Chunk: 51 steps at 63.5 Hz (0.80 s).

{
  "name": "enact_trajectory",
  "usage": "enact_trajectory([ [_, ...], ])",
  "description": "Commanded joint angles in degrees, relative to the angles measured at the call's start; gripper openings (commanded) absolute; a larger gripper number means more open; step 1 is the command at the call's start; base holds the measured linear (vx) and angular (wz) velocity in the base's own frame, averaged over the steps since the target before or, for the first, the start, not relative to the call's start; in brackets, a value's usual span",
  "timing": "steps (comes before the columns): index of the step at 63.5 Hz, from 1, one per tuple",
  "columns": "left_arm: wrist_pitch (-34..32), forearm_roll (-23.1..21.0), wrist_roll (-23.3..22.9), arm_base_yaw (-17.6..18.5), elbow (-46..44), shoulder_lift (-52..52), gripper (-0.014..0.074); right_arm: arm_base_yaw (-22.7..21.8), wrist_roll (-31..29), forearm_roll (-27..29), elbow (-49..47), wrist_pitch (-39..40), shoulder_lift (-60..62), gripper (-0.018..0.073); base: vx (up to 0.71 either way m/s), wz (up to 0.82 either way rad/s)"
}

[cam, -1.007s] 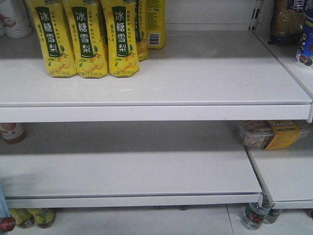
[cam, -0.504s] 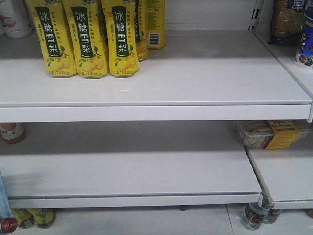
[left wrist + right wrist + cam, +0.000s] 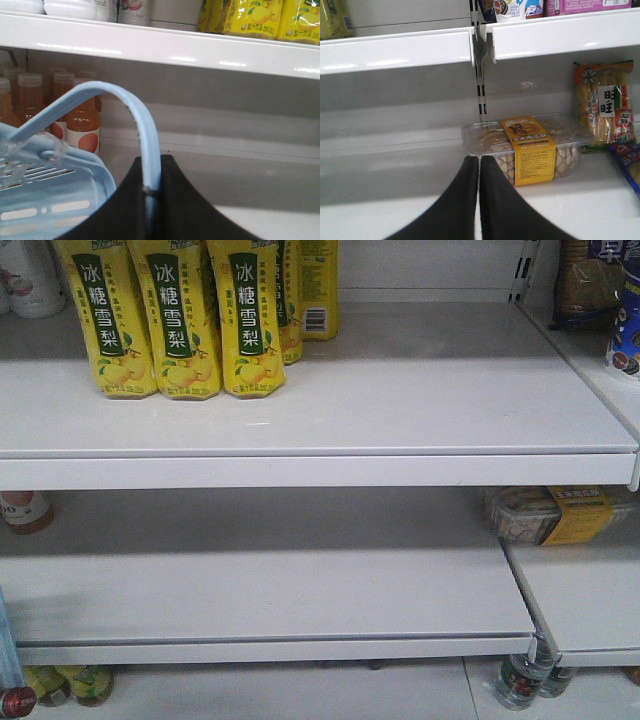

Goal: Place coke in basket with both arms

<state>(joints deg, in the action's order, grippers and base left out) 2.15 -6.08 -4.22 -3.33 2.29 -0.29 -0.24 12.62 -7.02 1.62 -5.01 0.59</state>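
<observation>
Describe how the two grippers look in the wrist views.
Left gripper: two matte black fingers, broad at the bottom edge of the picture and tapering upward to blunt tips. Right gripper: also matte black, two smooth fingers narrowing to slim tips, split by a thin seam. No markings, cables or camera housings show in either view.

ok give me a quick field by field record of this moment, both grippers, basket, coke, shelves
left gripper: shut on thin pale-blue handle of light blue slotted plastic basket
right gripper: shut, holding nothing, facing clear plastic biscuit box with yellow label
coke: only a red cap at the front view's bottom left edge, possibly it
upper shelf: yellow pear-drink bottles
</observation>
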Motion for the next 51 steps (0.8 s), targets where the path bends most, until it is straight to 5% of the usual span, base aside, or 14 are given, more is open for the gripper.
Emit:
enact_trajectory([
  [1,-9.25,1.89,1.80,0.10,-0.40,-1.23,-0.0006,-0.19,-0.09,0.78,0.67,4.10,1.04,-0.0005,0.00,0.00],
  [51,-9.25,1.89,1.80,0.10,-0.40,-1.23,-0.0006,1.54,-0.24,-0.01,0.67,1.55,1.04,-0.0005,0.00,0.00],
])
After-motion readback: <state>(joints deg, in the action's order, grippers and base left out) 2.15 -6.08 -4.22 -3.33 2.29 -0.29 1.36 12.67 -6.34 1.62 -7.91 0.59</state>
